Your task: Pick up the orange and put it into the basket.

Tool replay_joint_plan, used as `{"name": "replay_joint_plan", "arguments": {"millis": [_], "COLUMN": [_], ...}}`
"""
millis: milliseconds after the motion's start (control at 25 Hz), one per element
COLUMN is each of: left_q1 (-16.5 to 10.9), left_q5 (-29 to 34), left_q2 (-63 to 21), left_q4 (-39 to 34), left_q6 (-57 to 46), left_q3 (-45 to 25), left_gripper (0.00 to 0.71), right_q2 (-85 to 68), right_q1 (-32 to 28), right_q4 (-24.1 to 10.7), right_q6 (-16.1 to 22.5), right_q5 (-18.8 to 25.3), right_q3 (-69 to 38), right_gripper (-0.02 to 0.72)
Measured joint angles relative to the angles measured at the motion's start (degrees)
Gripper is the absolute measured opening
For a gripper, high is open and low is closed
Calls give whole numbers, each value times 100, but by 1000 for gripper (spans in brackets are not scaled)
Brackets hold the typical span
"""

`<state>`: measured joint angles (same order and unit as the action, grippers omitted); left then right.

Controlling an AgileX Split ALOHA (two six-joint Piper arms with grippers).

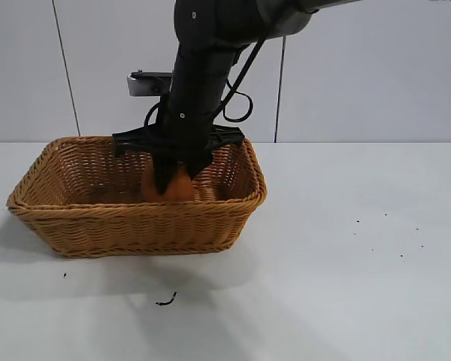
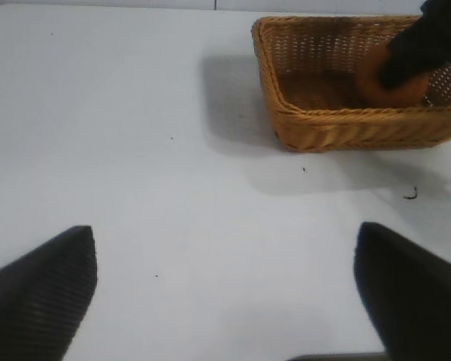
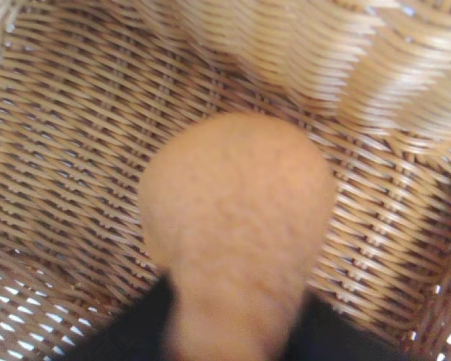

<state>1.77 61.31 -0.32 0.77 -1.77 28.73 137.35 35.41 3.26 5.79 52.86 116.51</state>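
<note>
The tan wicker basket (image 1: 75,218) stands on the white table at the left. My right gripper (image 1: 173,179) reaches down into the basket's right half and is shut on the orange (image 1: 179,188), a dull-orange fruit held just above the woven floor. In the right wrist view the orange (image 3: 237,218) fills the middle, with a dark finger on each side at its narrow end, over the basket weave (image 3: 68,150). The left wrist view shows the basket (image 2: 331,124) and the orange (image 2: 395,90) far off. My left gripper (image 2: 225,293) is open and empty over bare table.
A small dark scrap (image 1: 165,301) lies on the table in front of the basket. A few dark specks (image 1: 383,233) dot the table at the right. A white wall stands behind the table.
</note>
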Motion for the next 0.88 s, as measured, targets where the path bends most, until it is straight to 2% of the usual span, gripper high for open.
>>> {"name": "replay_joint_plan", "arguments": {"millis": [40, 80, 200, 360, 400, 560, 880], "left_q1": [0, 0, 0, 0, 0, 0, 0], "left_q5": [0, 0, 0, 0, 0, 0, 0], "left_q2": [0, 0, 0, 0, 0, 0, 0], "left_q4": [0, 0, 0, 0, 0, 0, 0], "left_q6": [0, 0, 0, 0, 0, 0, 0], "left_q3": [0, 0, 0, 0, 0, 0, 0], "left_gripper": [666, 666, 666, 666, 666, 666, 666], "right_q2": [-50, -108, -290, -420, -464, -468, -468], "right_q1": [0, 0, -5, -91, -215, -632, -2026], "right_q4": [0, 0, -46, -179, -326, -522, -848], "right_q6": [0, -6, 6, 64, 98, 114, 114], "right_q5": [83, 189, 595, 1031, 1267, 1576, 1677], "right_q3": [0, 14, 201, 608, 910, 1195, 1195], "right_gripper": [580, 627, 678, 689, 694, 694, 694]}}
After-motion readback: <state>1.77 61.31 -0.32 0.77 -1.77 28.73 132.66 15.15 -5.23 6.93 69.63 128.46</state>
